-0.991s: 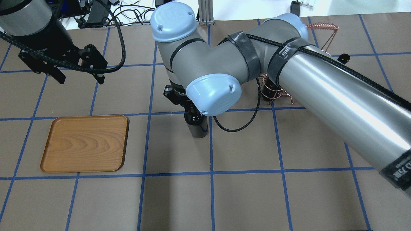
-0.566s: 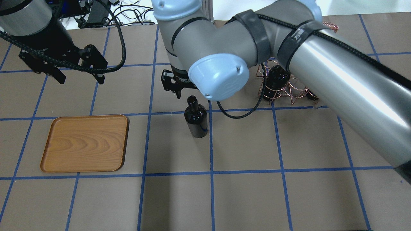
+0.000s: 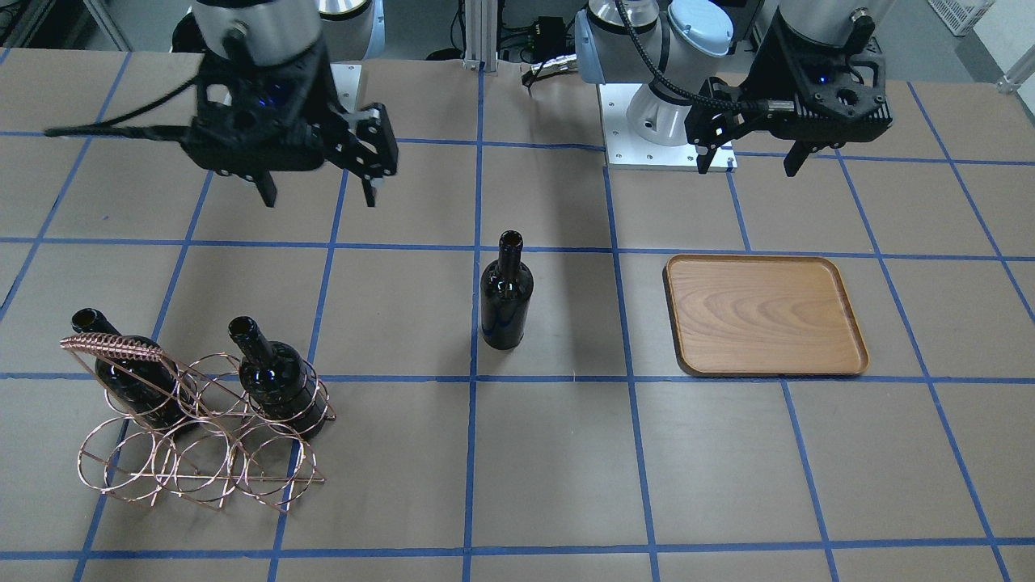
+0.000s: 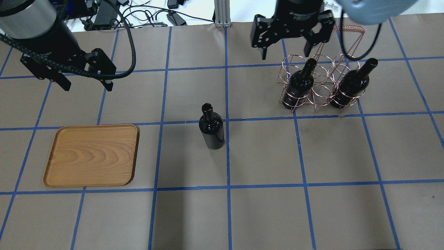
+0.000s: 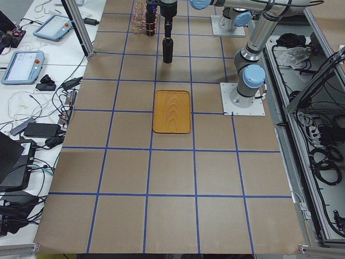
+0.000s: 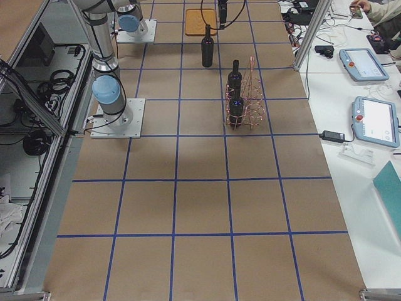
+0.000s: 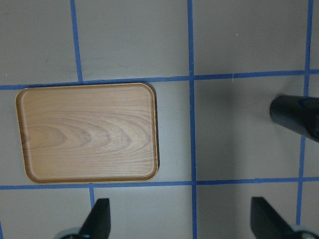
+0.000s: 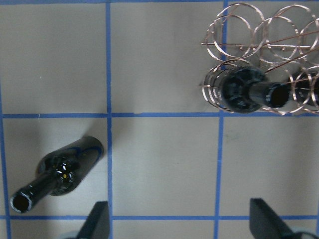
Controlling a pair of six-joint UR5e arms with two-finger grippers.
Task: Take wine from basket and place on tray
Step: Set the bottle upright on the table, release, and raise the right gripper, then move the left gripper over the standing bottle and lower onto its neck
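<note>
Wine stands upright on the desk, between basket and tray, touching neither. My right tool hangs beside the basket, jaws wide and empty. My left tool hovers beyond the tray, likewise spread with nothing in it. I judge this the hand-over stage: next, my left arm should reach across, close on the neck, lift, and set the wine on the bare tray.

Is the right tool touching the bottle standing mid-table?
Apart. The overhead view shows a wide gap between the right tool and the bottle.
</note>
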